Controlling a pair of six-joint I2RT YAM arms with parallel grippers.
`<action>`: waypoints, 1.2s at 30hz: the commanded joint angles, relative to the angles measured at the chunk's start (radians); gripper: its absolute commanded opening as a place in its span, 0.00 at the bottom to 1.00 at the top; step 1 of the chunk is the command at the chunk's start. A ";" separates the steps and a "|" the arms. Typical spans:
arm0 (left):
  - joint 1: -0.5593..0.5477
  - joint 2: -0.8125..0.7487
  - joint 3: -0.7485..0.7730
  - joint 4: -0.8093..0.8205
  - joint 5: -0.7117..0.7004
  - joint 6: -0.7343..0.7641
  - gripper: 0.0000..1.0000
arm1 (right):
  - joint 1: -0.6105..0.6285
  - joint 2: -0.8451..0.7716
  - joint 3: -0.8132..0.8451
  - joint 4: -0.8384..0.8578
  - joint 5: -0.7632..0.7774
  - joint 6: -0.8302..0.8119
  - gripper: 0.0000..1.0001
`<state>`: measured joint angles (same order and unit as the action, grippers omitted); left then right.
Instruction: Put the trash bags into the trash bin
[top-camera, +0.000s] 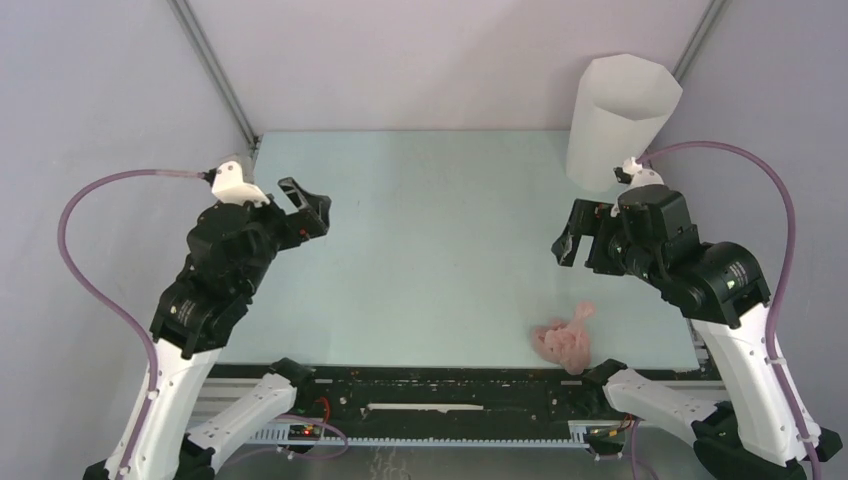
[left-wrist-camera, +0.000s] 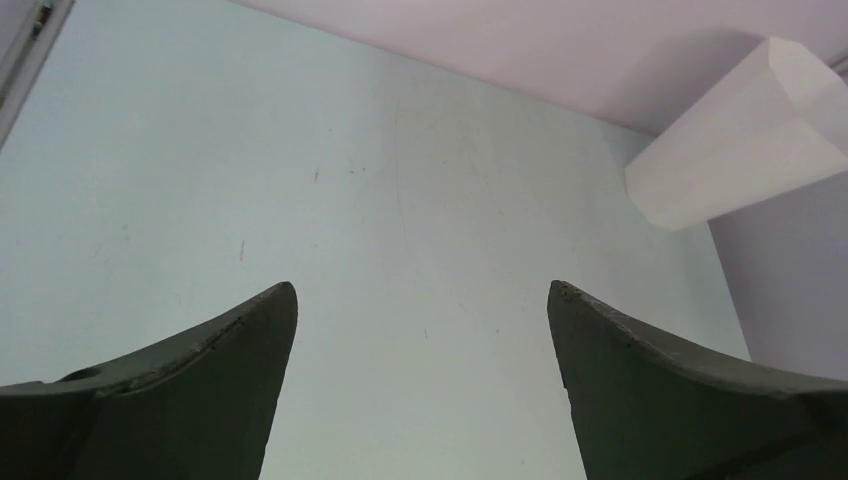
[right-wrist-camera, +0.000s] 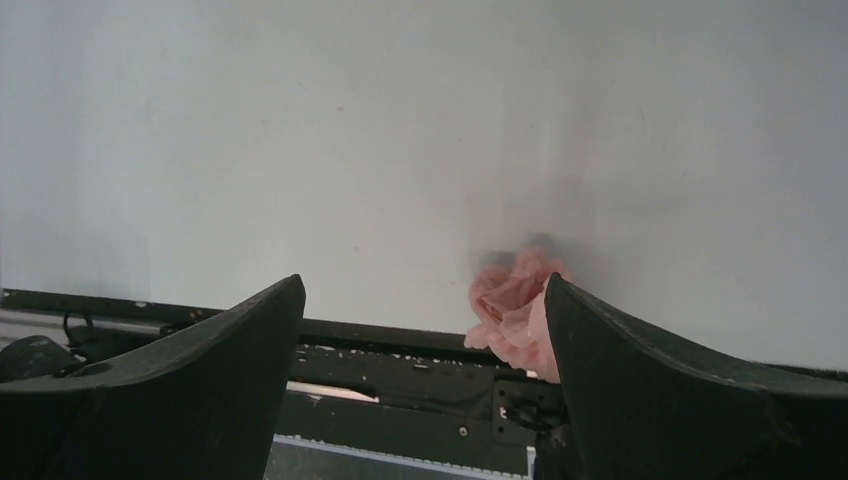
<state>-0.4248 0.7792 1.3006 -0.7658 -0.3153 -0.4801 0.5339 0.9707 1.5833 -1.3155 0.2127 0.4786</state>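
Observation:
The trash bag (top-camera: 566, 340) is a crumpled pale-pink film bundle lying on the table at its near edge, right of centre. In the right wrist view the trash bag (right-wrist-camera: 512, 305) shows beside my right finger, partly hidden by it. The trash bin (top-camera: 622, 125), a tall white faceted cylinder, stands upright at the far right corner, and the trash bin (left-wrist-camera: 735, 150) also shows at the upper right of the left wrist view. My left gripper (top-camera: 312, 208) (left-wrist-camera: 422, 290) hovers open over the left side, holding nothing. My right gripper (top-camera: 568, 235) (right-wrist-camera: 423, 285) hangs open between bin and bag, holding nothing.
A black rail (top-camera: 450, 385) with the arm bases runs along the table's near edge. Slanted metal frame posts (top-camera: 215, 70) rise at the far corners. Grey walls close in the table on three sides. Pink cables (top-camera: 90, 250) loop out from both arms.

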 joint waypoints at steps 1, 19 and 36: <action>-0.044 0.001 -0.034 0.067 -0.004 -0.033 1.00 | 0.014 -0.007 -0.028 -0.063 0.077 0.071 0.99; -0.097 -0.021 -0.124 0.122 0.067 -0.101 1.00 | -0.225 -0.074 -0.314 -0.217 0.131 0.329 1.00; -0.107 -0.045 -0.131 0.097 0.116 -0.116 1.00 | -0.180 -0.101 -0.721 0.115 -0.021 0.286 0.82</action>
<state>-0.5255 0.7376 1.1770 -0.6731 -0.2207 -0.5804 0.3038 0.8524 0.8600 -1.3094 0.1577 0.7582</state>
